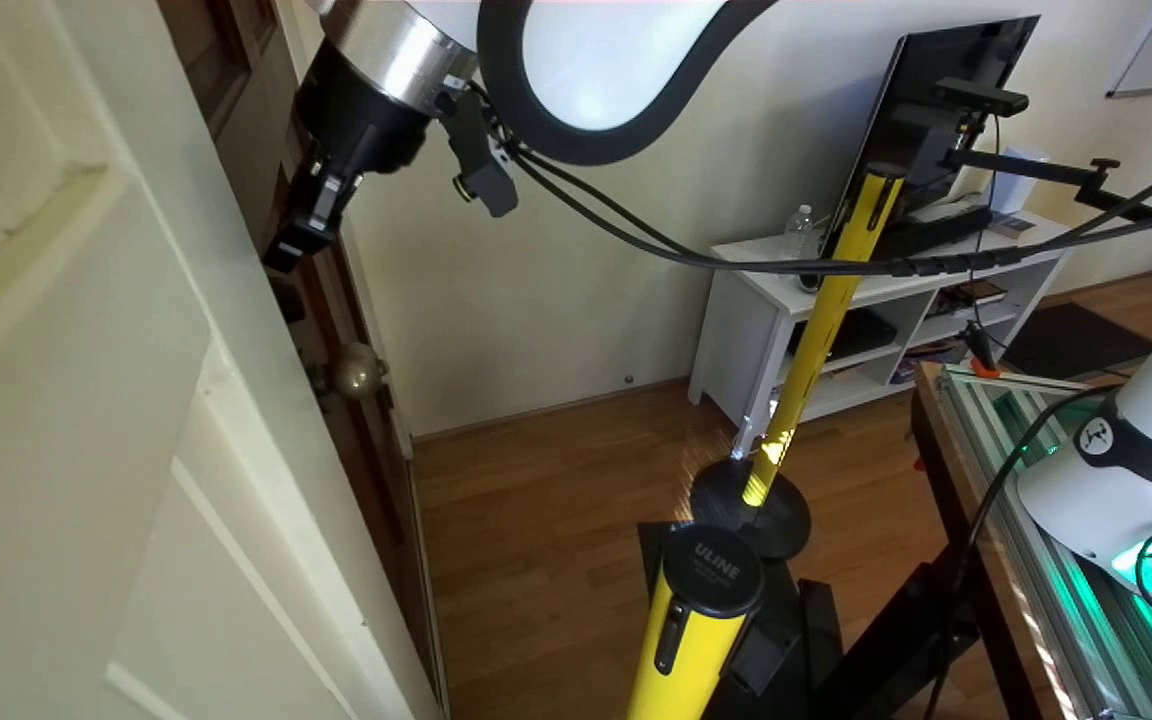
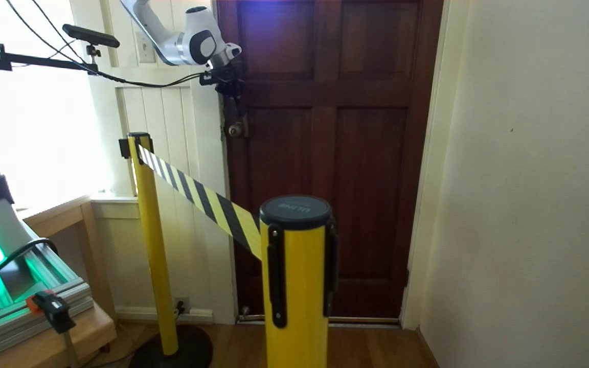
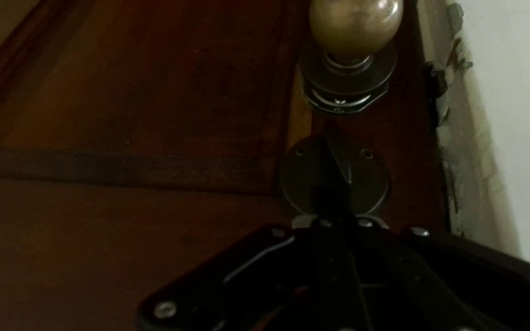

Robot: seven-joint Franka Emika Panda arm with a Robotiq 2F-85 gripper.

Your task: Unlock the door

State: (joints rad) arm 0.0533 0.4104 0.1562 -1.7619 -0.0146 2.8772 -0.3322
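The dark reddish-brown wooden door [image 2: 371, 174] stands shut in its frame; it shows nearly edge-on in an exterior view [image 1: 371, 480]. Its round brass-coloured knob [image 3: 356, 27] is at the top of the wrist view and shows in both exterior views [image 1: 358, 372] [image 2: 235, 130]. A round dark lock plate [image 3: 371, 181] with a blade-like thumb-turn [image 3: 337, 154] is beside the knob. My gripper [image 3: 331, 200] has its fingers together at the thumb-turn, covering its near end; it also shows in both exterior views [image 1: 294, 248] [image 2: 237, 102]. Whether the thumb-turn is between the dark fingertips cannot be told.
A large white panelled door [image 1: 136, 480] stands close to the arm. The door frame [image 3: 486, 151] runs beside the lock. Yellow posts [image 2: 294, 286] [image 2: 154, 245] with a striped belt [image 2: 207, 199] stand before the door. A white shelf unit [image 1: 751, 330] is along the wall.
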